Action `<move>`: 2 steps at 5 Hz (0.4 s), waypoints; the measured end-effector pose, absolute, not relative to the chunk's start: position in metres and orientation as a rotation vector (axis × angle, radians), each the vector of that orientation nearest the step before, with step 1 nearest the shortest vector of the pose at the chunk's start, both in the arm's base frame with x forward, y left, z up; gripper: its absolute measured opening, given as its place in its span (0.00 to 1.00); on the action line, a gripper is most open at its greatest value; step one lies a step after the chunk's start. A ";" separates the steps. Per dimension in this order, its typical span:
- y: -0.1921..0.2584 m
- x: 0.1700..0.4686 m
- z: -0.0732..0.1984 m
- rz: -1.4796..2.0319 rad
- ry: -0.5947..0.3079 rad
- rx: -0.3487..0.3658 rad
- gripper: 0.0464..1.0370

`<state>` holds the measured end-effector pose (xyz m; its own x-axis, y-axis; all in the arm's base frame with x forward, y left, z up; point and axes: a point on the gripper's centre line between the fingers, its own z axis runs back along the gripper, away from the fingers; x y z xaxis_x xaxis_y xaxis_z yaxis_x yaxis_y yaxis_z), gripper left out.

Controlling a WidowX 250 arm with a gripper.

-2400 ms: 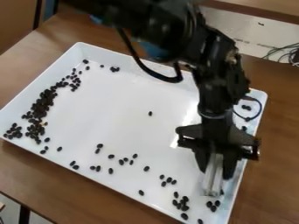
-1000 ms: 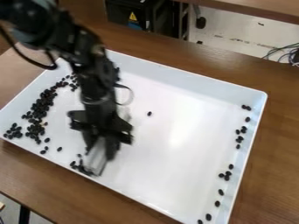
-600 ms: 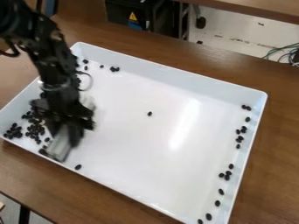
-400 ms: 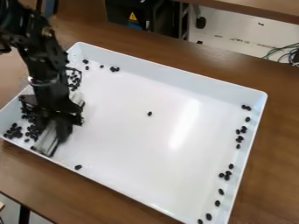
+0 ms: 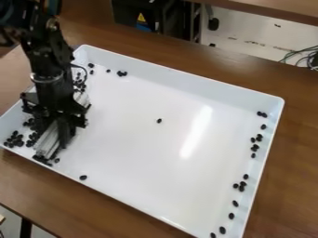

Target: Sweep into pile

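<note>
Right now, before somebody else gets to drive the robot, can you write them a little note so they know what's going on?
Claw: shut on a pale strip, low at the picture's left end of the white tray.
Black beans: many bunched at that end, some partly behind the arm.
Done: a loose heap lies there, though it is spread out.
Left: a lone bean mid-tray, another bean by the near rim, a few beans by the far rim, and a straggly line of beans along the right side.
</note>
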<state>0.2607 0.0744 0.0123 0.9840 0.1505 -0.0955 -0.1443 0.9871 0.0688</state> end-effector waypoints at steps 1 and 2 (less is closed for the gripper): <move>0.053 0.280 0.026 0.186 0.082 0.040 0.32; 0.030 0.301 0.026 0.205 0.069 -0.013 0.32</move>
<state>0.3007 0.0304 0.0256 0.9766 0.2032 -0.0698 -0.2041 0.9789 -0.0059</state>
